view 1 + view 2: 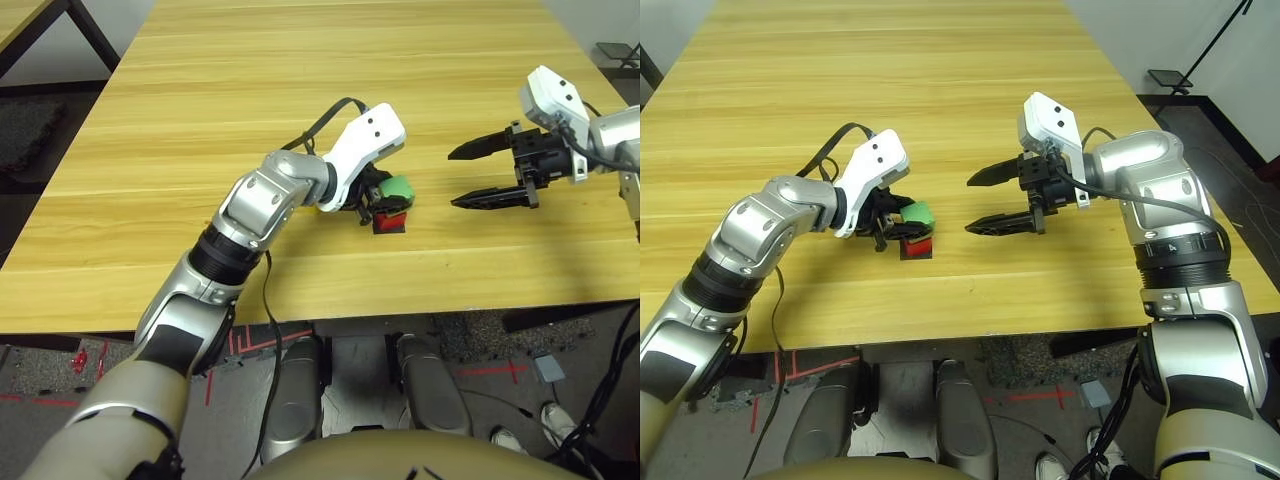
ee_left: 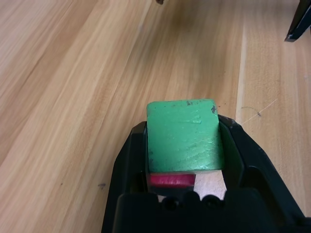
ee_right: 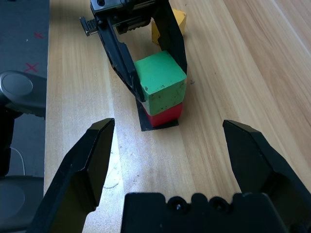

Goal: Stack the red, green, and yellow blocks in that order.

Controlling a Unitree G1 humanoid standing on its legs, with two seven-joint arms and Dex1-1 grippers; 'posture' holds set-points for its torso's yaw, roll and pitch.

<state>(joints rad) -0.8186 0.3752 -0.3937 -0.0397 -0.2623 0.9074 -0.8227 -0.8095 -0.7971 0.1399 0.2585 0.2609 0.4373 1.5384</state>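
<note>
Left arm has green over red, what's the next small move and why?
Probably open the left gripper and back off. The green block already sits on the red block, roughly squared, jaws closed on its sides. The yellow block lies on the table beyond, not yet stacked.

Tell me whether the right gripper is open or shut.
Open. The right gripper has its two black fingers spread wide with nothing between them, facing the green block stacked on the red block.

yellow block (image 3: pixel 169 25) (mostly hidden)
</note>
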